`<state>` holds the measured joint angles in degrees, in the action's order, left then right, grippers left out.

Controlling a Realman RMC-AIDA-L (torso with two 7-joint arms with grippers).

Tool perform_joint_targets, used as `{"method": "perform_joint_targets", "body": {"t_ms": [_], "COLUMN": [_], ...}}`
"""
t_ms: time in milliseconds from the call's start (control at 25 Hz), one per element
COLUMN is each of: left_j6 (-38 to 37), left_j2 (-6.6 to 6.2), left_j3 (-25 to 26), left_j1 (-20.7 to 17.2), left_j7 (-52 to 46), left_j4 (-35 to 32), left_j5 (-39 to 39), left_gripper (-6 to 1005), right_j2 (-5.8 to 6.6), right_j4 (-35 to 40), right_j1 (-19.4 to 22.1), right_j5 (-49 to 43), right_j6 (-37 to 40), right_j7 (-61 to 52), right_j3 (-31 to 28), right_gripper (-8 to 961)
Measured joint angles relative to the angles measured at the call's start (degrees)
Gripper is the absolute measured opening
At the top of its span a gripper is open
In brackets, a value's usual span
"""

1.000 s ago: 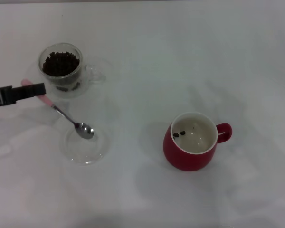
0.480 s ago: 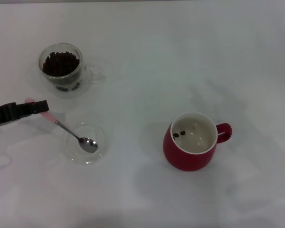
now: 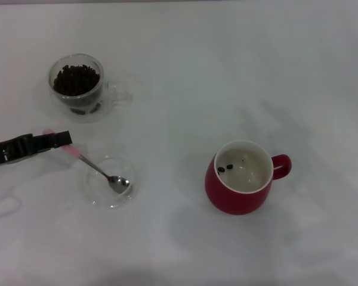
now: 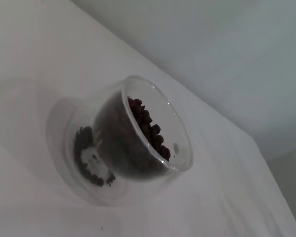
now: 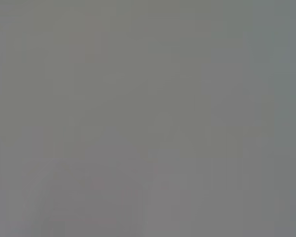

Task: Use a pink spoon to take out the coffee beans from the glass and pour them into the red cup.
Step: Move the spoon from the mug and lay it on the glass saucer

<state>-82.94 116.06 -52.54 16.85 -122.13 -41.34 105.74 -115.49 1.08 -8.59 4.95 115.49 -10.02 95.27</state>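
Note:
My left gripper [image 3: 61,142] reaches in from the left edge of the head view, shut on the pink spoon [image 3: 99,172] at the end of its pink handle. The spoon slants down, its metal bowl lying empty inside a flat clear saucer [image 3: 97,197]. Behind the gripper stands the glass [image 3: 77,87], heaped with dark coffee beans [image 3: 76,79]. The left wrist view shows the same glass [image 4: 172,148] and coffee beans [image 4: 148,126] close up. The red cup [image 3: 241,177] stands to the right with two coffee beans [image 3: 225,168] on its white inside. My right gripper is out of view.
Everything stands on a white table [image 3: 185,71]. The right wrist view shows only plain grey.
My left gripper has carried the spoon away from the glass, nearer and a little to the right. The spoon's bowl has slid from the saucer's far rim to its middle.

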Motion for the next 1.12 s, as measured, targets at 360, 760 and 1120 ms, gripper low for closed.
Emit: {"method": "perform_joint_targets", "body": {"t_ms": [360, 760, 1120], "left_j6": [0.1, -1.0, -1.3], "left_j2": [-0.47, -0.67, -1.27], "left_j3": [0.8, 4.1, 6.5], "left_j1": [1.9, 0.9, -1.2], "left_j7": [1.6, 2.1, 2.2], "left_j4": [5.8, 5.9, 5.9], "left_j5": [-0.2, -0.5, -0.6], "left_gripper": [163, 292, 574], "right_j2": [0.0, 0.0, 0.01], "right_j4": [0.2, 0.5, 0.5], "right_j1": [-0.2, -0.4, -0.5], "right_j5": [-0.2, -0.4, -0.4], "right_j6": [-0.8, -1.9, -1.9], "right_j7": [0.0, 0.0, 0.1], "right_j3": [0.0, 0.2, 0.2], "right_gripper": [538, 538, 538]}}
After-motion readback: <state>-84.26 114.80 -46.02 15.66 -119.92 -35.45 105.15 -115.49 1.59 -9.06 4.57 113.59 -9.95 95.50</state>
